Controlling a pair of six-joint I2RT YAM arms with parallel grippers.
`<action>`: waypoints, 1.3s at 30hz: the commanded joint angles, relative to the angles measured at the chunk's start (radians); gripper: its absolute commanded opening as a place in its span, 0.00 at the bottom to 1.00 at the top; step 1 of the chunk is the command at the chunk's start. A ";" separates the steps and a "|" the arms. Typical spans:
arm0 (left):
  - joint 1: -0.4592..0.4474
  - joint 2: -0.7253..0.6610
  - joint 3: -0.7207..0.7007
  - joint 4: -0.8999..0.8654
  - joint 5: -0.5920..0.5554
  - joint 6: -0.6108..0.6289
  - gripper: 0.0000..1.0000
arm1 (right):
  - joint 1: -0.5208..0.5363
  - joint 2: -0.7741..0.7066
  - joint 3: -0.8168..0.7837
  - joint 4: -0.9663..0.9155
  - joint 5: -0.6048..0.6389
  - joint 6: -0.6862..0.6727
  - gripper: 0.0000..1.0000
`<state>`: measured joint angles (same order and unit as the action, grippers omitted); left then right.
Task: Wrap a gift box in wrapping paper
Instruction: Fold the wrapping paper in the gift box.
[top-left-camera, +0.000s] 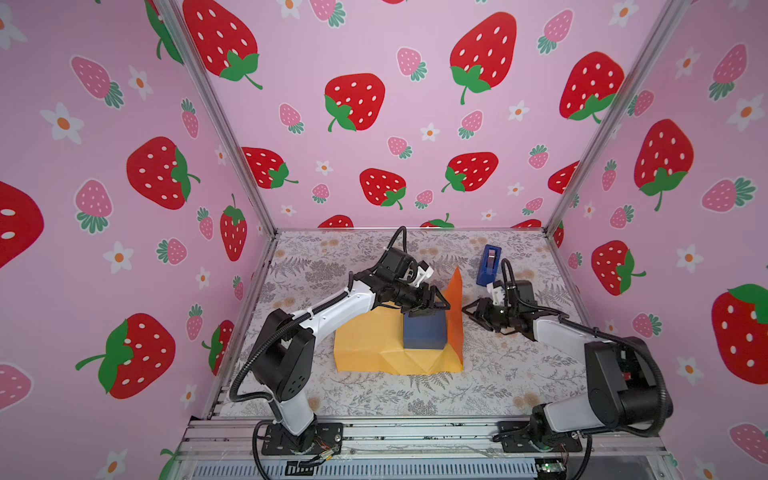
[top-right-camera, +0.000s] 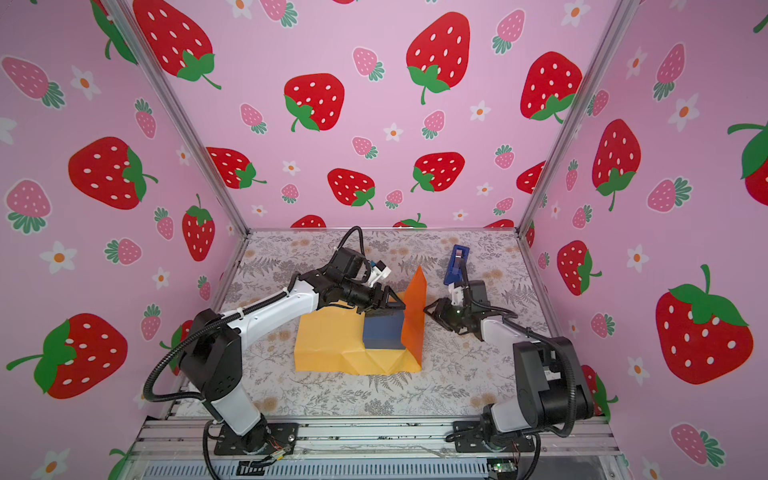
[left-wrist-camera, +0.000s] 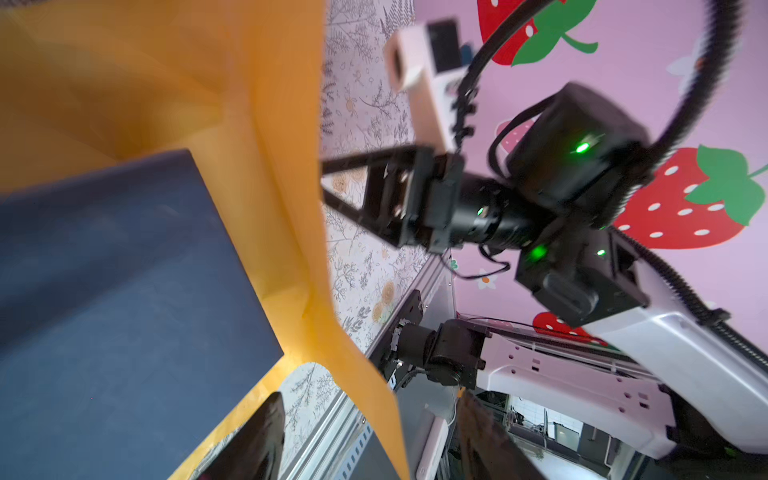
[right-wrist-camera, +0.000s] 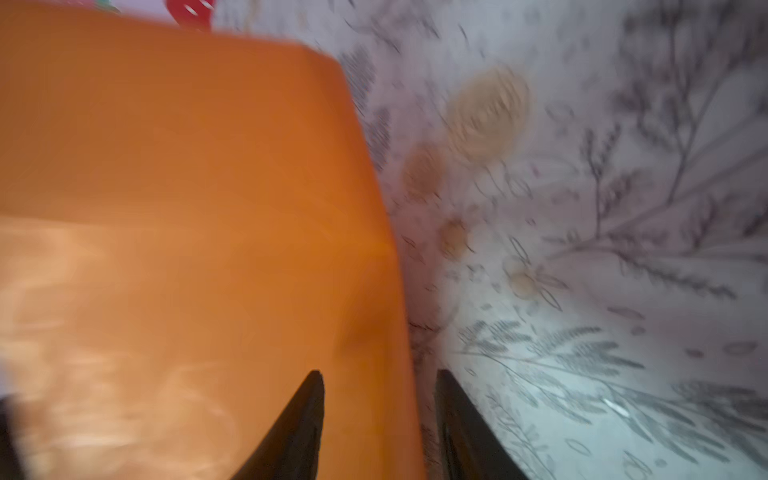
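The navy gift box (top-left-camera: 424, 332) (top-right-camera: 382, 332) (left-wrist-camera: 124, 270) stands on the pale yellow face of the wrapping paper (top-left-camera: 370, 345) (top-right-camera: 332, 345). To the box's right the sheet rises as an upright flap, its glossy orange face (top-left-camera: 455, 307) (right-wrist-camera: 187, 208) turned away from the box. My left gripper (top-left-camera: 434, 307) (left-wrist-camera: 370, 436) hovers over the box's top, open, with the flap's edge running between its fingers (left-wrist-camera: 257, 440). On the flap's orange side, my right gripper (top-left-camera: 471, 316) (right-wrist-camera: 378, 395) is open, close to the paper; whether it touches is unclear.
A bright blue tape dispenser (top-left-camera: 490, 264) (top-right-camera: 456, 264) stands behind the right gripper. The floral table cover (top-left-camera: 374, 395) spreads in front of the paper. Pink strawberry walls close three sides, and a metal rail (top-left-camera: 415, 432) runs along the front edge.
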<state>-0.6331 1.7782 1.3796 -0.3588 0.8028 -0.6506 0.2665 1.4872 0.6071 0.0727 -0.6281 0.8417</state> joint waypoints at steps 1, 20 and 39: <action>0.001 0.124 0.161 -0.126 0.039 0.068 0.71 | 0.009 0.007 -0.024 0.096 -0.054 0.019 0.42; -0.104 0.415 0.743 -0.699 -0.178 0.292 0.38 | 0.027 -0.073 0.000 0.012 -0.065 -0.033 0.41; -0.093 0.401 0.520 -0.156 0.115 -0.053 0.00 | -0.128 -0.052 0.013 -0.131 0.060 -0.185 0.41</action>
<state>-0.7300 2.2147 1.9732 -0.7681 0.8139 -0.5442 0.1406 1.3884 0.5907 -0.0204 -0.5842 0.7143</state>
